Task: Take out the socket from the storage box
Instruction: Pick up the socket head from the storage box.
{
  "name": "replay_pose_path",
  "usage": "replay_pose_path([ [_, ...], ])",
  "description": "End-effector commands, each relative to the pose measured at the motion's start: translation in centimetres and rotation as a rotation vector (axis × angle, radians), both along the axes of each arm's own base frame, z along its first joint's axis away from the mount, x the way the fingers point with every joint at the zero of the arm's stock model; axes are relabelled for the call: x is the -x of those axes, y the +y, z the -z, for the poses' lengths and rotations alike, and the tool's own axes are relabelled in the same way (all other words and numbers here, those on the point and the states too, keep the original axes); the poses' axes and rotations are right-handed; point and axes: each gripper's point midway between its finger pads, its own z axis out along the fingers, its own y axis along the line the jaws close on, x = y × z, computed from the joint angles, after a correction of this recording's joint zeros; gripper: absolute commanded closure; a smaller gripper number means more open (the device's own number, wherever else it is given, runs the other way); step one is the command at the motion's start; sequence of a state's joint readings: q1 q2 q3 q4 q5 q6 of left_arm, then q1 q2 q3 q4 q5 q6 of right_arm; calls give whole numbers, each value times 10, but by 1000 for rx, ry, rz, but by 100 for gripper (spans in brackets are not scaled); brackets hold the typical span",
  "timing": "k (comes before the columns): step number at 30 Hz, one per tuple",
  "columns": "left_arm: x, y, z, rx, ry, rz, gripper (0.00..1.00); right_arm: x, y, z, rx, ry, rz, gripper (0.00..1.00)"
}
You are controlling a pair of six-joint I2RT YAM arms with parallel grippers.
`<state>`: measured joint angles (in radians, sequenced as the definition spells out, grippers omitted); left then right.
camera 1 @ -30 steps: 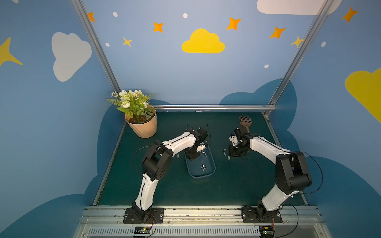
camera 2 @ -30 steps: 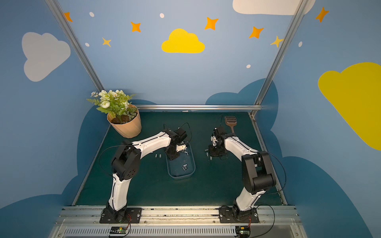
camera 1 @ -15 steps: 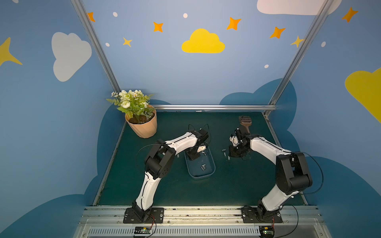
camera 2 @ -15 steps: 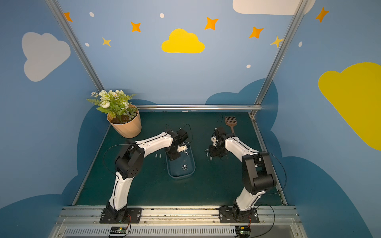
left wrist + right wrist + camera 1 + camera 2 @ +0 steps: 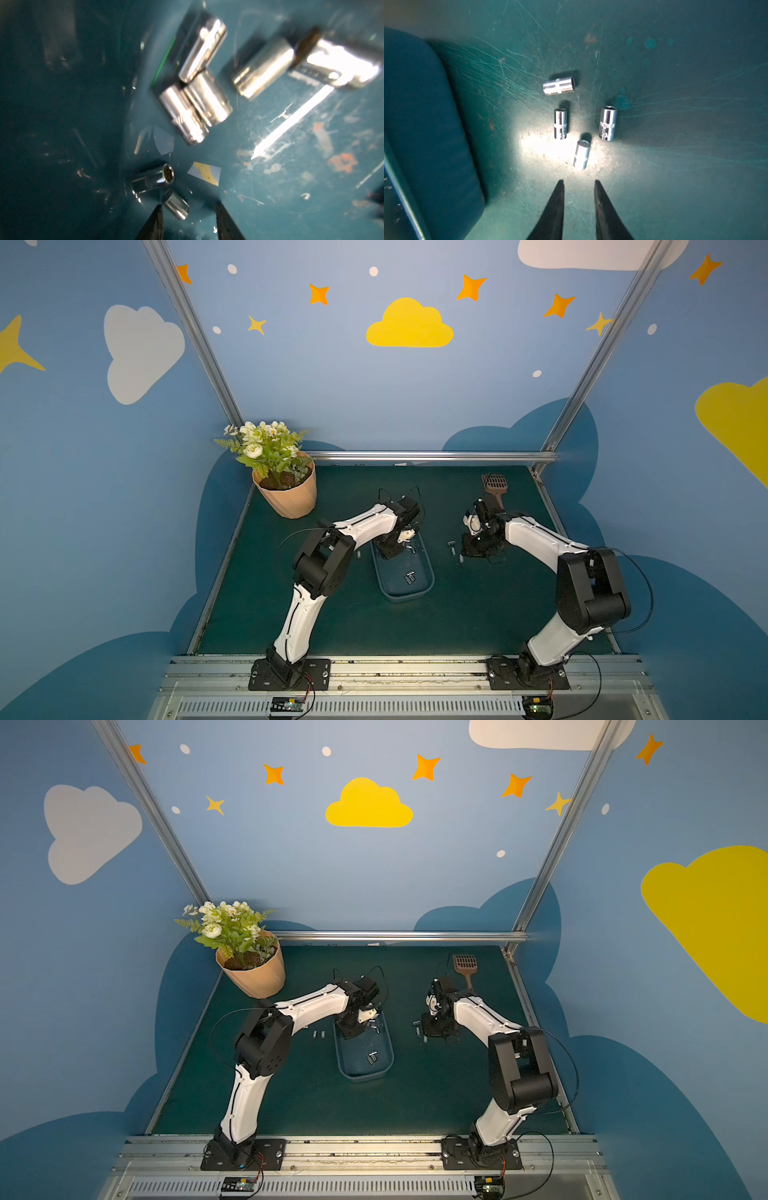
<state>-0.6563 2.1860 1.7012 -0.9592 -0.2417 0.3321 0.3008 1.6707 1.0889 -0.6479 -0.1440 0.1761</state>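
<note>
Bench (image 5: 316,614): the dark green mat carried everything I worked on; a potted plant (image 5: 286,485) stood at its far left corner and a brown slotted scoop (image 5: 464,965) lay at the far right.
Storage box (image 5: 419,595): the see-through bluish tub sat mid-bench between my two arms, open at the top.
Left tool (image 5: 188,209): I had it lowered inside the far end of the box, its two dark tips parted with a small socket (image 5: 175,204) lying in the gap close to one tip. I could not tell whether either tip touched it, so I judged nothing was held.
Right tool (image 5: 579,184): it hung low over the bare mat beside the box, tips a little apart and empty.
Sockets in the box: a cluster of chrome sockets (image 5: 195,104) lay farther along the floor, blurred, and one more (image 5: 153,179) lay just beside the one between my tips. In a top view, two (image 5: 372,1057) showed near the box's near end.
Sockets already out: four (image 5: 560,123) lay on the mat just ahead of my right tool, apart from one another.
Step in hand: I judged this as lining up the left tool's grasp on another socket; the box was not yet emptied.
Next move: I would need to centre the socket between the tips, close on its round side squarely so it could not roll or squirt away, then lift clear of the rim.
</note>
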Motion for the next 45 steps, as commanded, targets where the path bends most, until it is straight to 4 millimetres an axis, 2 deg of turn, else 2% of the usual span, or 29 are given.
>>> replay_pose_path([
  [1,-4,-8,-3,57,-4,-46,58,4,-1,-7,-16,-10,-1,73],
  [7,-8,-13,-6,119,-6,-124,59,4,-1,-7,-18,-10,-1,73],
  [16,-10,-1,5,109,11,-221,68,5,-2,-6,-17,-8,0,73],
  [24,-4,-3,15,120,45,-228,73,6,-1,-5,-18,-5,-1,73],
  [31,-7,-12,15,166,46,-237,74,6,-3,-6,-16,-9,2,73],
  [45,-3,-13,22,180,65,-257,84,7,-3,-5,-16,-6,1,73],
])
